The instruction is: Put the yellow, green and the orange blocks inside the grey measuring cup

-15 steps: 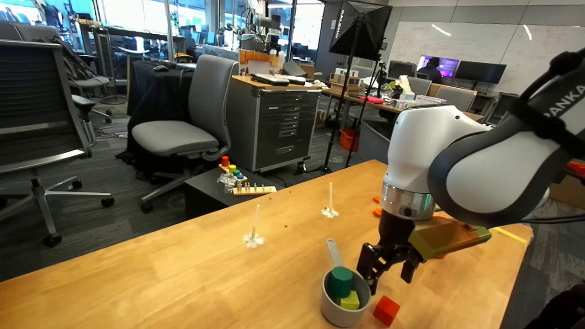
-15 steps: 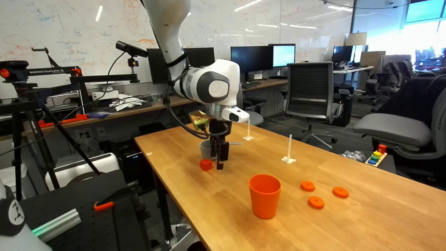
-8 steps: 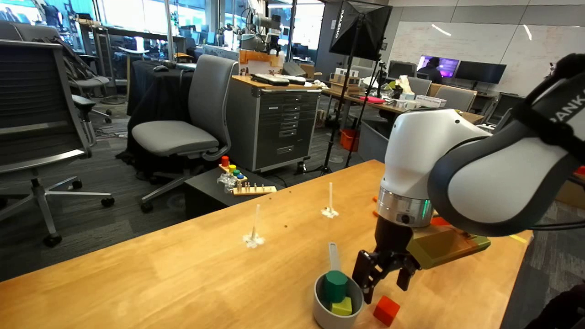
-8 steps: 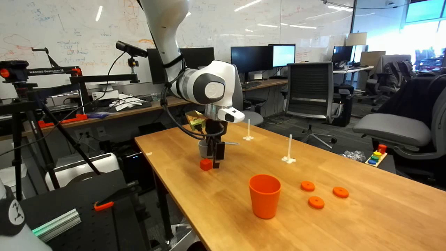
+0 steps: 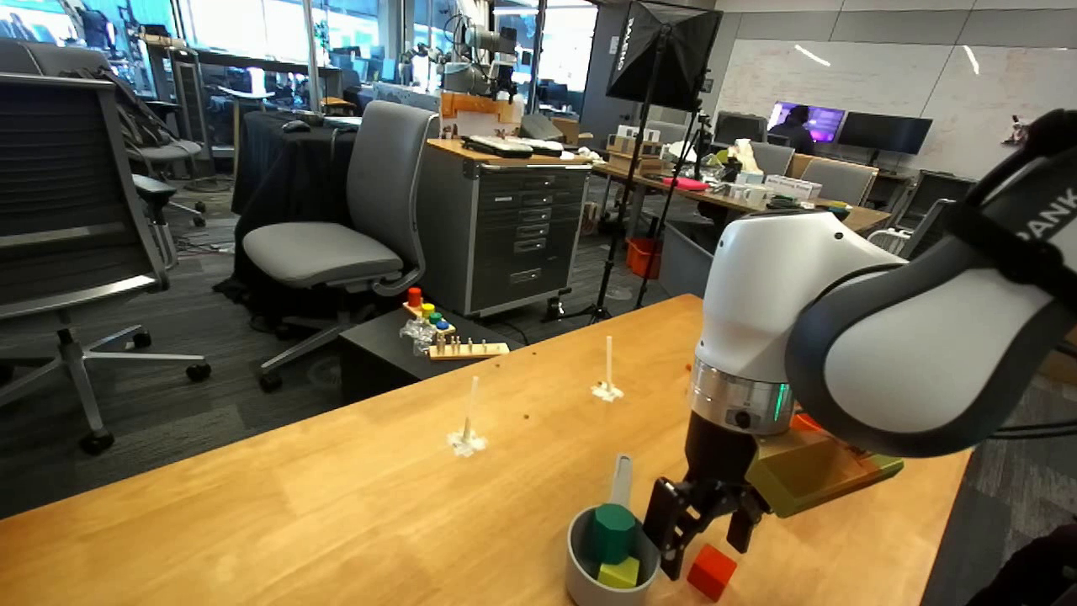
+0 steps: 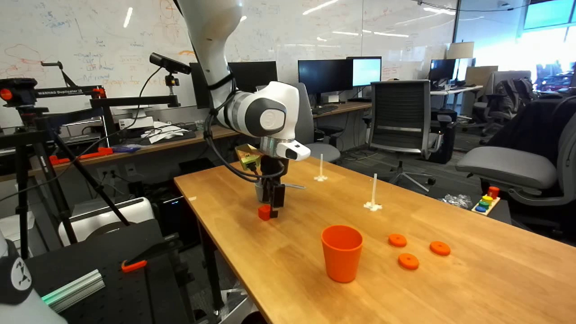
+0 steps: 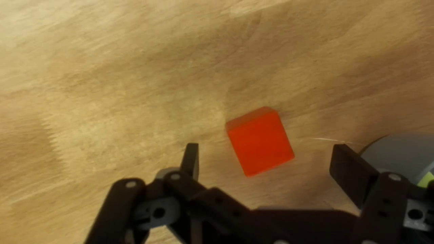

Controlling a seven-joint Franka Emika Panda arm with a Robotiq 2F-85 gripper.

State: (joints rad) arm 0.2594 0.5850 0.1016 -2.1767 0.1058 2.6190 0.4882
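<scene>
The bent arm (image 6: 270,118) points its empty gripper (image 7: 266,152) down, fingers (image 7: 351,171) wide apart, the orange cube (image 7: 261,145) between, near the wooden bench's (image 6: 252,261) edge; the grey cup (image 5: 591,587) holds a faceted green block (image 5: 612,534) and yellow block (image 5: 619,574).

In an exterior view, the robot arm (image 5: 909,362) at three o'clock shows "ANK", partly cut off. In an exterior view, a black bar (image 6: 66,92) at ten o'clock reads "WANHAO Duplicator i3"; handwriting (image 6: 96,57) on the whiteboard (image 6: 279,40) is illegible.

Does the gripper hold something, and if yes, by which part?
Nothing is held: the gripper is open, with gaps between its fingers and the orange block.
</scene>
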